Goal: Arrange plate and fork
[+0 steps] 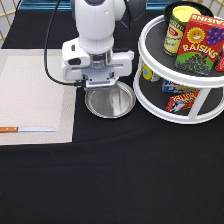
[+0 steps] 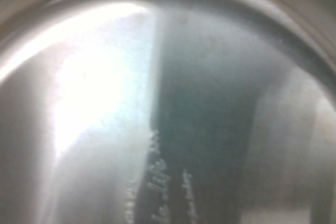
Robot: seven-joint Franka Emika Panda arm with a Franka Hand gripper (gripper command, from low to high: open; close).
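The round shiny silver plate [image 1: 114, 102] lies on the black cloth, just to the exterior view's right of the placemat. My gripper [image 1: 99, 84] hangs low over the plate's far rim, the white hand covering that edge. The plate's reflective inner surface [image 2: 112, 100] fills the wrist view from very close. The fork is not in view.
A beige placemat [image 1: 35, 95] lies at the exterior view's left, with a knife [image 1: 30, 129] with an orange handle and flat silver blade near its bottom edge. A white two-tier turntable rack [image 1: 150, 102] with a raisins box [image 1: 200, 45], a can and packets stands right next to the plate.
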